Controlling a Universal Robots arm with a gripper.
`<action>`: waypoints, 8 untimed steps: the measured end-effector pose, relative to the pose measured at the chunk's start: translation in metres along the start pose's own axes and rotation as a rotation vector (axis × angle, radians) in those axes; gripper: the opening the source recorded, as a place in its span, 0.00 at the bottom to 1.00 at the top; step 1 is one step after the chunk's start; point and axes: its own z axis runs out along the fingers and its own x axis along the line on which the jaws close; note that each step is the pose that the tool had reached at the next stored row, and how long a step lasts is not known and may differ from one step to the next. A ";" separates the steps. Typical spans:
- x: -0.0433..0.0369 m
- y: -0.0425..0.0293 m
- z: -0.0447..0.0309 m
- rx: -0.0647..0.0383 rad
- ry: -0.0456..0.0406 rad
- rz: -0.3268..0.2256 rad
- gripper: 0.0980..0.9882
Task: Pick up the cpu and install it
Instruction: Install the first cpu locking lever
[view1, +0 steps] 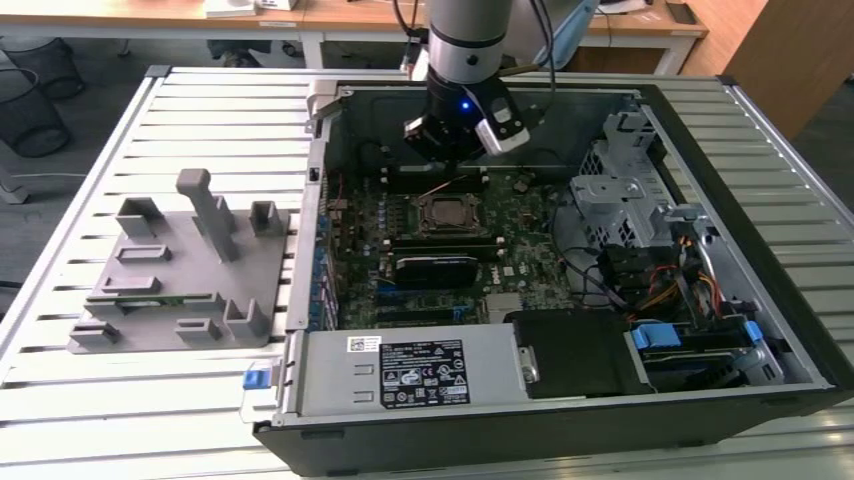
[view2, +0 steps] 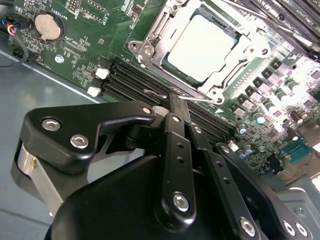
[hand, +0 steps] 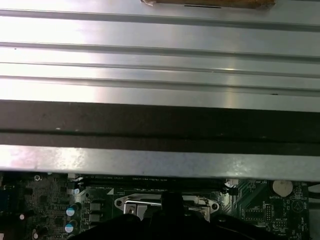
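Observation:
The cpu (view2: 200, 44), a silvery-white square, lies flat in the motherboard socket (view1: 445, 213), with the metal frame (view2: 150, 47) around it. A thin wire lever (view2: 197, 98) runs along the socket's near edge. My gripper (view2: 174, 98) hangs inside the open computer case just beside the socket, its black fingers (view2: 176, 117) drawn together and shut, with nothing between them. In the exterior view the gripper (view1: 454, 150) is over the board just behind the socket. The first wrist view has the socket (hand: 165, 204) low down, with the dark gripper in front of it.
A grey plastic fixture block (view1: 180, 270) stands on the slatted table at the exterior view's left, outside the case. Inside the case are the power supply (view1: 400, 370) in front, a drive cage (view1: 621, 190) and cables at the right, memory slots (view2: 130, 85), and a case wall (hand: 160, 120) close by.

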 end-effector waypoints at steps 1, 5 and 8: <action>-0.0003 0.0004 0.0004 0.000 0.0000 0.000 0.01; -0.0014 0.0023 0.0022 0.000 -0.0003 0.000 0.01; -0.0020 0.0025 0.0032 0.000 -0.0001 0.000 0.01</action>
